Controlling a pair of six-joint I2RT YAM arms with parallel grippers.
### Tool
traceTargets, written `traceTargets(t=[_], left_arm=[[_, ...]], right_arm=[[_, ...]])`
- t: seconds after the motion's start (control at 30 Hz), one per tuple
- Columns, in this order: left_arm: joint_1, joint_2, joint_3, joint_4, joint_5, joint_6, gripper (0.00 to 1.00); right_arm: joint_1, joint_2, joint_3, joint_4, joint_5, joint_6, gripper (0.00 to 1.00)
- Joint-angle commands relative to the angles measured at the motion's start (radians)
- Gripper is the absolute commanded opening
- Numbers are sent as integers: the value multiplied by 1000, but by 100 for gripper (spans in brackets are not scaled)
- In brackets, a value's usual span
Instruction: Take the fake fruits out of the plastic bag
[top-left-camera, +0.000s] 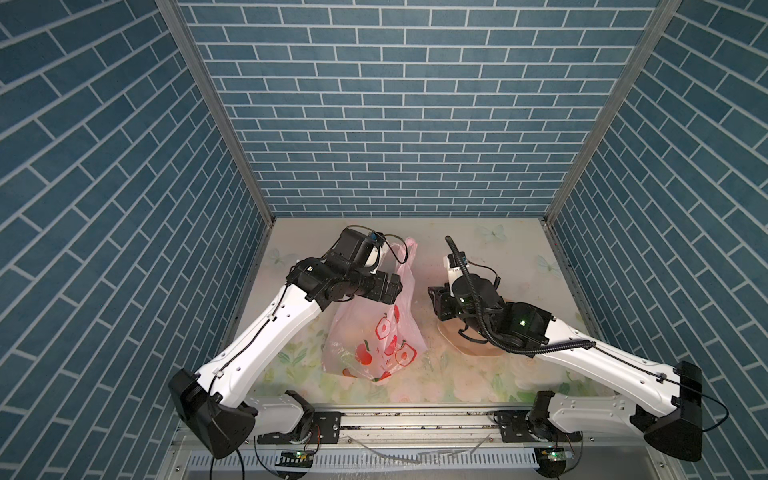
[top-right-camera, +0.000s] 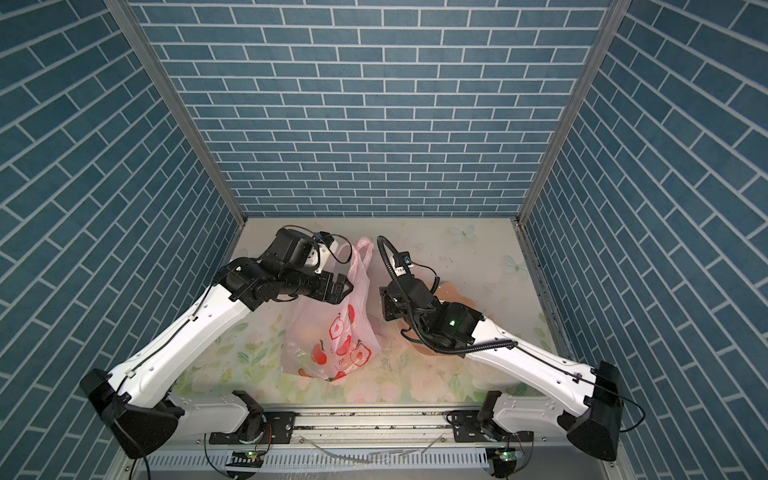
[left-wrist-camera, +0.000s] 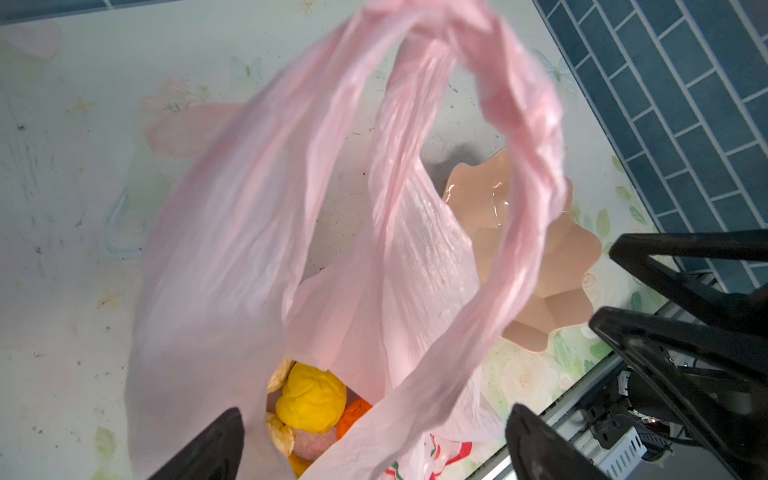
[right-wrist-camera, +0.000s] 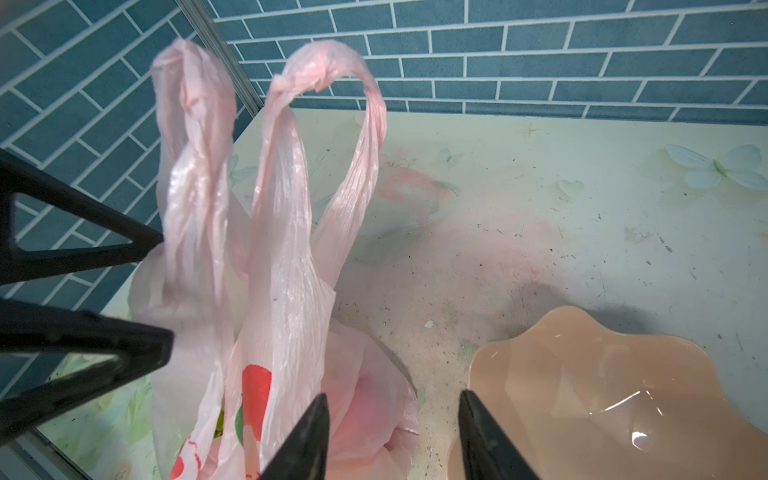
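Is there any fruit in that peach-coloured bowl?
No, the inside of the bowl is bare in the right wrist view, and a yellow fruit sits down in the plastic bag.

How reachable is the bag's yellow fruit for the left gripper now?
Probably yes: the left gripper hangs open over the plastic bag, the yellow fruit shows in its mouth, though a handle loop droops across.

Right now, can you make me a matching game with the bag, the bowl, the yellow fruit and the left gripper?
Things: 1 plastic bag; 2 bowl; 3 yellow fruit; 4 left gripper.
Descriptions: A inside the bag; B peach, wavy rim; C black, wide open; D pale pink, handles up.
Pairs: 1-D, 2-B, 3-A, 4-C.
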Motion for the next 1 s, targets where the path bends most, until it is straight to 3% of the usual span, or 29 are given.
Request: traceTargets(t=[0.0,0.2,0.3,0.47,0.6,0.97], left_arm=[[-14,30,24,61,-35,20,99],[-16,91,47,97,-46,26,87],[-21,116,64,113,-32,26,76],[-27,114,56,134,-34,16,44],[-27,65,10,146,-60,-6,27],[-20,-165,-173,101,-172,-62,9]], right_arm=[[-10,-19,-7,-40,-10,-17,50],[-25,-18,-5,-43,-21,-28,50],[-33,-19,-8,-41,-26,-29,50],[-41,-30,-14,-41,-33,-30,49],[-45,-16,1,-50,-52,-54,48],[-43,131,123,-64,-190,-103,41]])
